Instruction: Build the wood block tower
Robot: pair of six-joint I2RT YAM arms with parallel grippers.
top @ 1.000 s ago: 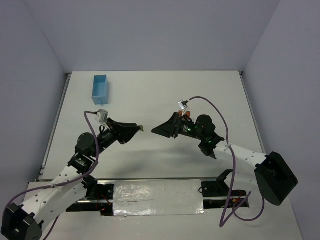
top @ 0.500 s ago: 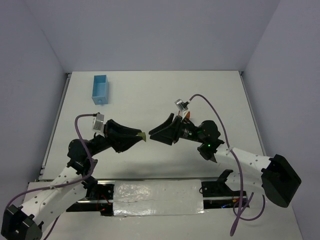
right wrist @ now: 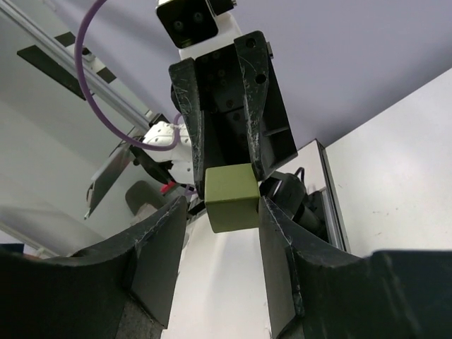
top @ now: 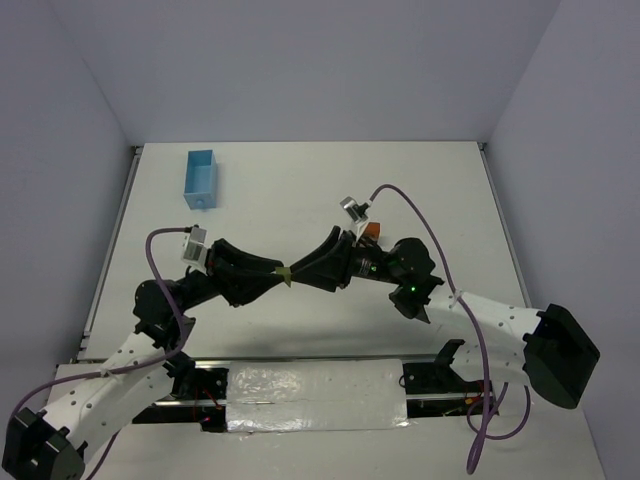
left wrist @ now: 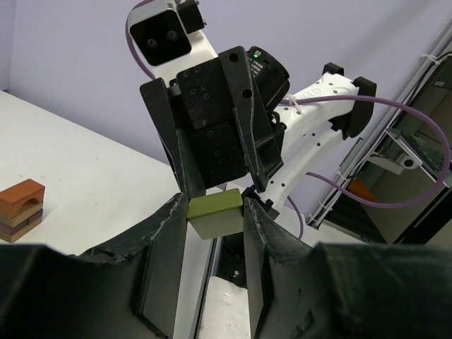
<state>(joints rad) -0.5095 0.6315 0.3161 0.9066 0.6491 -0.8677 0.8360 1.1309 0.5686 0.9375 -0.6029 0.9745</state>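
Wood block tower (left wrist: 21, 209), so far a short stack of tan-brown wooden slabs (left wrist: 20, 224) capped by an orange-red wooden arch (left wrist: 21, 196), stands on the white table (top: 300, 190) a little right of its middle, mostly hidden by the right arm (top: 480, 315) in the overhead view. Its olive-green wooden block (left wrist: 215, 215) is in the air above the middle of the table, somewhat toward the near edge. The left end effector (left wrist: 212, 212) is clamped on that block, both fingers (left wrist: 166, 261) flat against its sides. The right end effector (right wrist: 222, 203) faces it tip to tip, spread slightly wider than the block and straddling its free end. A gap shows at one finger (right wrist: 159, 247), while the other is so close that contact cannot be judged.

This reads as a handover. To do it well, the right fingers should slide on until they cover a good share of the free end, square to the faces, then close fully. The left should let go only after that and back straight out. A hold on a corner alone would probably twist so small a piece, making it hard to seat level on the arch
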